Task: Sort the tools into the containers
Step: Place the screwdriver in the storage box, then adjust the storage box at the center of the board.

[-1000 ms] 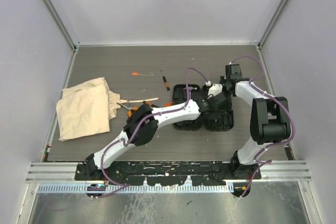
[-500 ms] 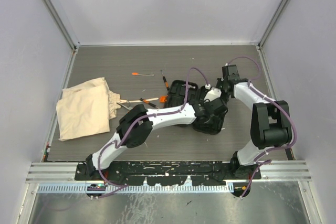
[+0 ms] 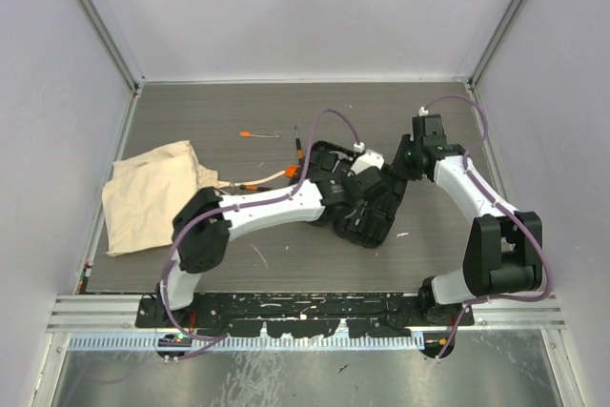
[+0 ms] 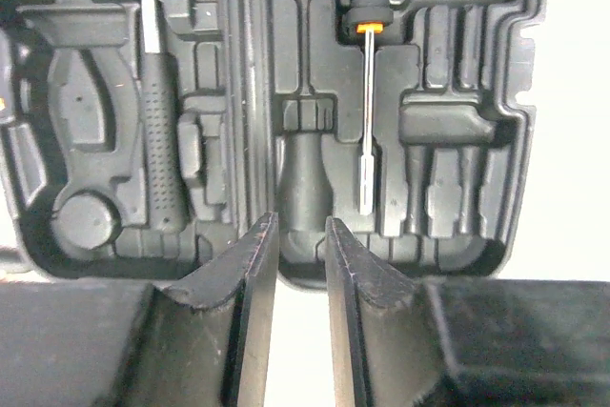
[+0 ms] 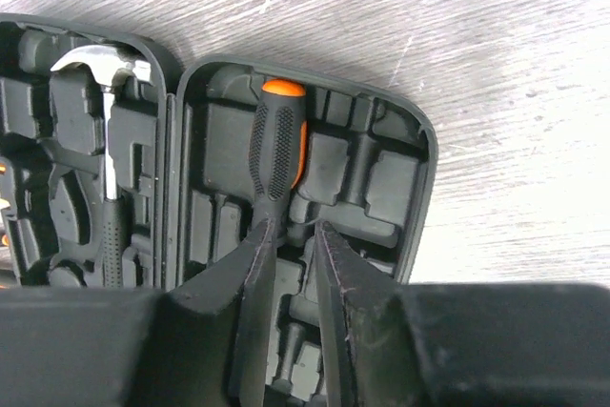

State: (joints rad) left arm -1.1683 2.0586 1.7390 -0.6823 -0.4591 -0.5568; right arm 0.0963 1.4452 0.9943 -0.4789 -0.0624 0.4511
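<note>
**Both grippers over the open case**

Left gripper (image 4: 301,221): jaws slightly spread, nothing between them. Right gripper (image 5: 291,224): also slightly spread. The screwdriver (image 5: 276,140) handle ends right at its fingertips; I can't tell from here if they touch. The screwdriver lies in the tool case (image 5: 425,154) half just ahead, with the hammer (image 5: 110,173) in the half left of it. Cloth bag (image 3: 152,199) sits well apart, further left.
</note>
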